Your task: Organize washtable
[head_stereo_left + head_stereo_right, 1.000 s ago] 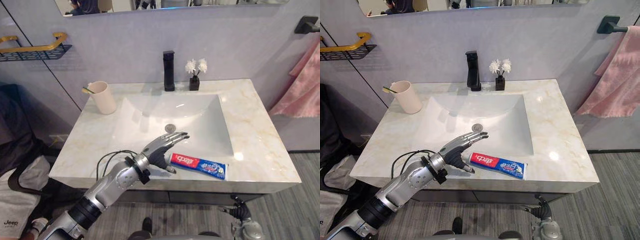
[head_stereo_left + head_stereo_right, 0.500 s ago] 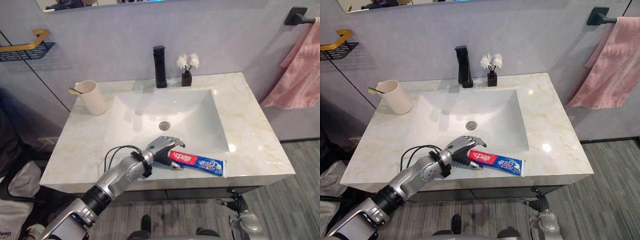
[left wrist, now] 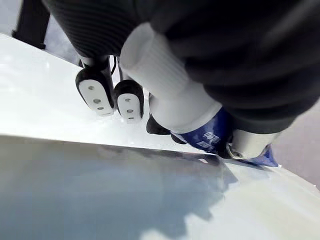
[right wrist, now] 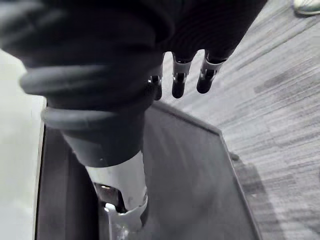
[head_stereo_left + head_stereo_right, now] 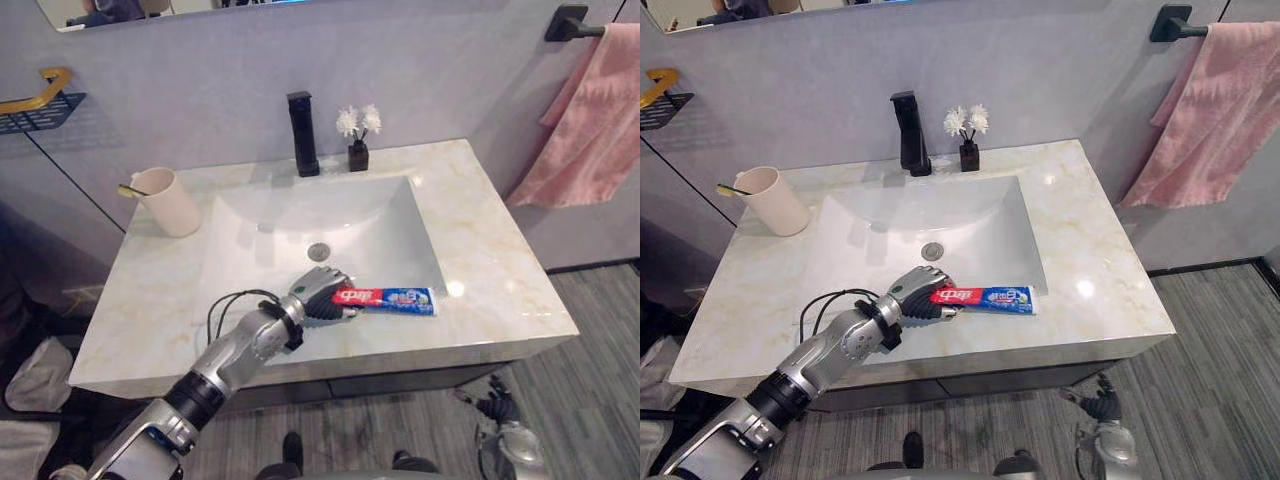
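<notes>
Left eye view: the left hand (image 5: 322, 292) is wrapping its fingers around the red end of a red and blue toothpaste tube (image 5: 398, 299). The tube is lying along the front strip of the cream marble-look countertop (image 5: 500, 270), just in front of the white rectangular sink basin (image 5: 330, 215), with its blue end pointing to the robot's right. A beige plastic cup (image 5: 175, 205) is sitting at the back left of the counter with a toothbrush (image 5: 128, 190) poking out of it. A tall black faucet (image 5: 301, 135) is standing behind the basin, and a small black vase of white flowers (image 5: 358, 140) is sitting just beside it. The right hand (image 5: 497, 398) is hanging low over the grey wood-look floor (image 5: 590, 400), well apart from the counter.

Right eye view: same deal, plus a pink towel (image 5: 1215, 110) is hanging on the wall off to the right.

Left wrist view: the fingers (image 3: 97, 92) are curling down over the tube and the thumb is clamping it from the other side, with a blue bit peeking out underneath.

Right wrist view: the fingers (image 4: 179, 80) are dangling loose over the floor, holding nothing.
</notes>
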